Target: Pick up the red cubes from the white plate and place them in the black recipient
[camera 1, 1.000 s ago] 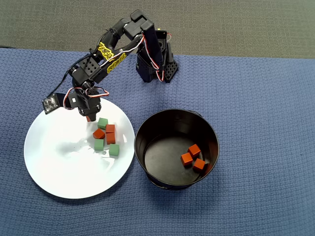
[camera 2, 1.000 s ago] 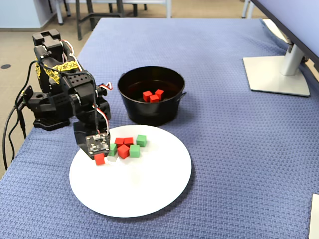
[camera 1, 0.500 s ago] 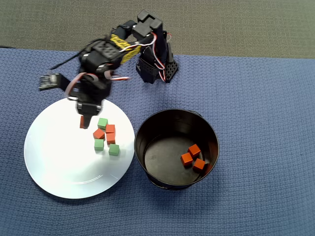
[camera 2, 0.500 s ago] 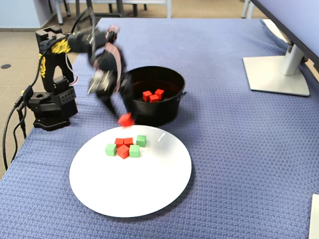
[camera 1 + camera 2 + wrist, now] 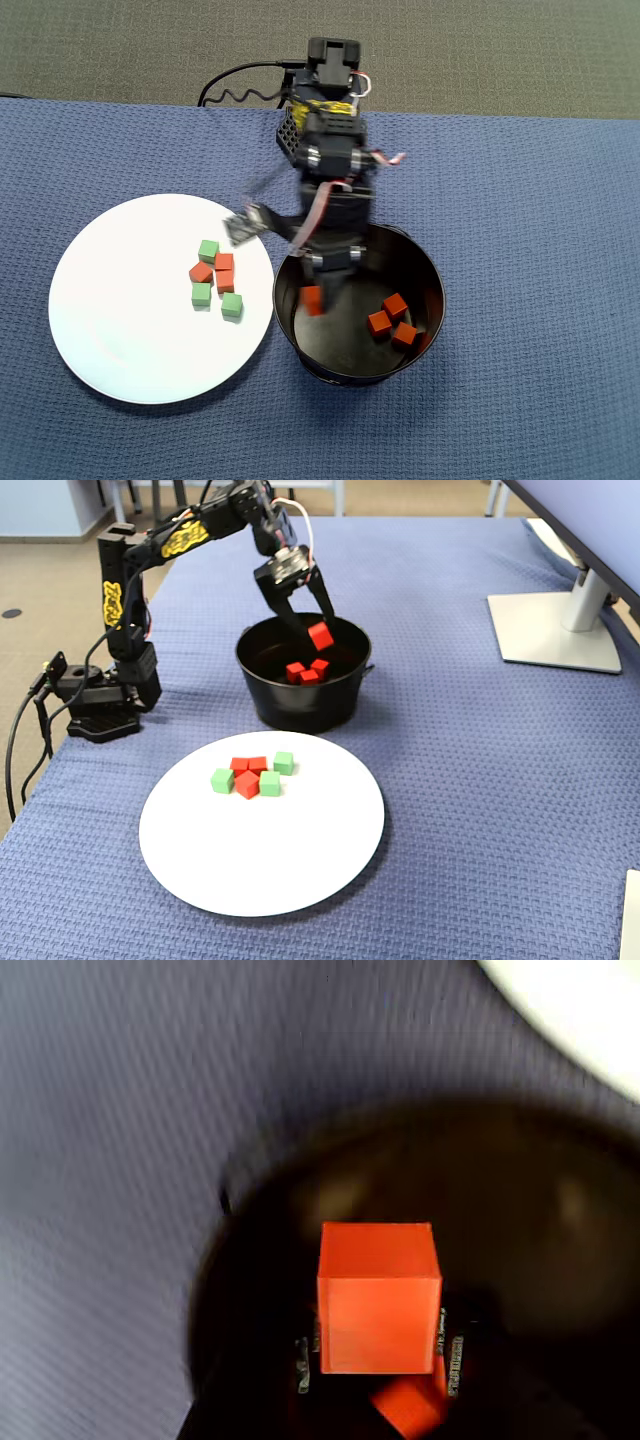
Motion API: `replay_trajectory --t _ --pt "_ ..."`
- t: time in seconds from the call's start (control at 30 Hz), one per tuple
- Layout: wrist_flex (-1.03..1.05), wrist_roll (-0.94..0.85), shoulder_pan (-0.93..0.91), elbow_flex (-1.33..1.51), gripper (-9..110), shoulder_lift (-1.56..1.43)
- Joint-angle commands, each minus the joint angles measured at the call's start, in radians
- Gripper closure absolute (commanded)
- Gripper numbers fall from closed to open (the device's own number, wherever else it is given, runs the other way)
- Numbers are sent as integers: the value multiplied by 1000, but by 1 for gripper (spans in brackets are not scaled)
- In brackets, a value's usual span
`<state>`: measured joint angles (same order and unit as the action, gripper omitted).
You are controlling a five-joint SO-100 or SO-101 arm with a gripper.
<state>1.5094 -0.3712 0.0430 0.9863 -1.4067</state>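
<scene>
The tool [image 5: 316, 620] grips one red cube [image 5: 321, 635] between its fingers, above the black bowl [image 5: 262, 685] on the desk. Three more red cubes [image 5: 391, 320] lie on the bowl's bottom below and beside it (one shows in the wrist view). Three red cubes [image 5: 224, 272] sit close together on the white plate [image 5: 120, 340], among green cubes [image 5: 208, 250]. No readable writing.

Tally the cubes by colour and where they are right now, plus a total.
Red cubes in the bowl: 3
Red cube in the hand, above the bowl: 1
Red cubes on the plate: 3
Green cubes on the plate: 3
Total: 10 cubes
</scene>
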Motion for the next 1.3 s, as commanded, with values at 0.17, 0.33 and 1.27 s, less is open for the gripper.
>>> replay_trajectory --t 0.17,0.33,1.27 --pt "84 -109 -236 -98 70 -71" --pt "64 -272 -549 37 74 -129" --pt "-187 -216 -874 135 77 299"
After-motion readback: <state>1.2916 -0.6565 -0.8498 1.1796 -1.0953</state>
